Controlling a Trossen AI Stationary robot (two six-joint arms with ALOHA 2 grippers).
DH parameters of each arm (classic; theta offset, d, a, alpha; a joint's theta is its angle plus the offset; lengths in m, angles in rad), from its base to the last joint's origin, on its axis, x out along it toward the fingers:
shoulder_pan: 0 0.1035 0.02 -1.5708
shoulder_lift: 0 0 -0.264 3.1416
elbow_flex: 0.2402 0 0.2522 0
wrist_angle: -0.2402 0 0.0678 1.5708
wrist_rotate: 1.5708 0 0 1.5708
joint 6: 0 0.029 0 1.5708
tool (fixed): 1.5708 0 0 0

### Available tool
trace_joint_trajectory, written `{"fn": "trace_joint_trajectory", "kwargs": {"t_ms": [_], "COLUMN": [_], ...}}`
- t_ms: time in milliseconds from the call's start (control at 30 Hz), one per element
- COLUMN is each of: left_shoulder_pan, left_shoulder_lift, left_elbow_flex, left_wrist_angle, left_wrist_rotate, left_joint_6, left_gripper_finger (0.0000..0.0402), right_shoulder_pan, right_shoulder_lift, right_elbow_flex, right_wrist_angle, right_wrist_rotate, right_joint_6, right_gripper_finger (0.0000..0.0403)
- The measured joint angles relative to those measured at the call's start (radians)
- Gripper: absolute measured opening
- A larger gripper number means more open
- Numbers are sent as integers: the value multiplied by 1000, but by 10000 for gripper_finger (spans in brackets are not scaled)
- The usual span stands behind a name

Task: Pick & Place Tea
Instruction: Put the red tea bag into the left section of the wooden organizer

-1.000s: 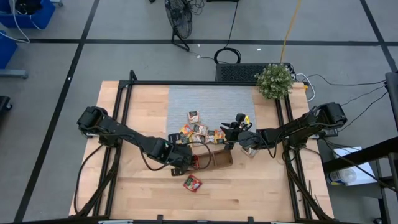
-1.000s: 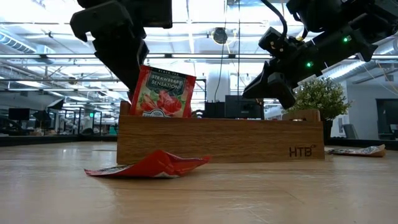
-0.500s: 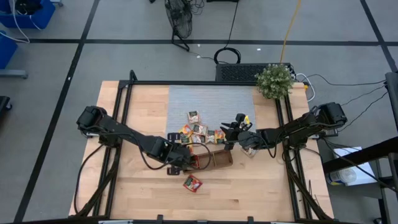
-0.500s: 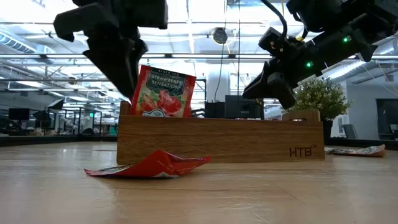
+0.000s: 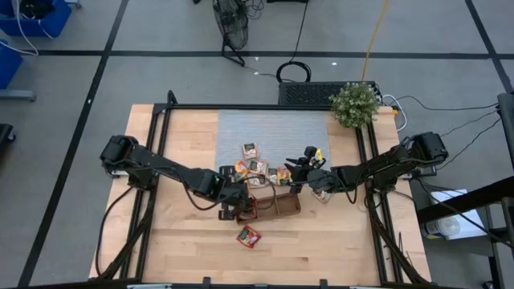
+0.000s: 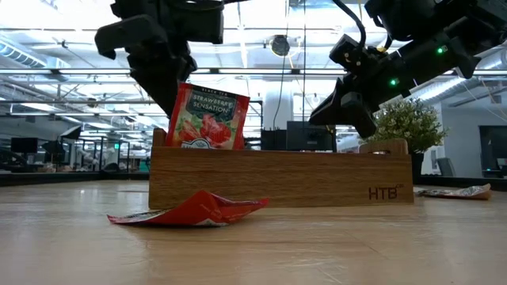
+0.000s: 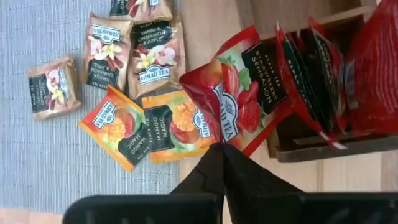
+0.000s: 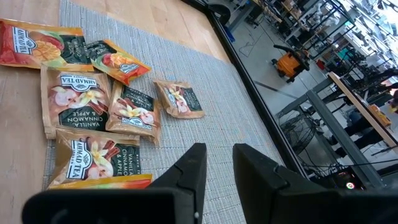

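- The strawberry tea packet [image 7: 239, 93] is showing bright red with strawberry pictures and a dark label panel.
- Two mango packets [image 7: 118, 127] are glowing orange-yellow, each with a dark label panel at one end.
- The vanilla packets [image 8: 69, 99] are showing tan with pale flowers and dark labels.
- The tray [image 6: 281, 180] is showing brown wood grain.
- The mat [image 5: 273, 128] is showing grey weave on the pale wooden table [image 5: 185, 249].
- Both end effectors, left [image 7: 221, 152] and right [image 8: 216, 163], are showing black.
- The plant [image 5: 354, 104] is showing green.
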Motion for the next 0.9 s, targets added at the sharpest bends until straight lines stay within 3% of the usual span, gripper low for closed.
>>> {"fn": "trace_joint_trajectory", "kwargs": {"t_ms": [200, 567, 900], "left_shoulder_pan": [7, 12, 66], "left_shoulder_lift": [1, 1, 1], "left_elbow_flex": [7, 142, 148], "left_wrist_angle": [-14, -172, -265], "left_wrist_rotate": [34, 85, 137], "left_joint_6": [78, 206, 292], "left_gripper_finger": [4, 3, 1], "right_shoulder_pan": [0, -39, -44], "right_shoulder_lift": [0, 0, 0], "right_elbow_flex": [0, 0, 0], "right_wrist_angle": [0, -10, -14], "right_wrist_rotate": [0, -2, -2], "right_joint_6": [0, 25, 27], "right_gripper_finger": [70, 70, 70]}}
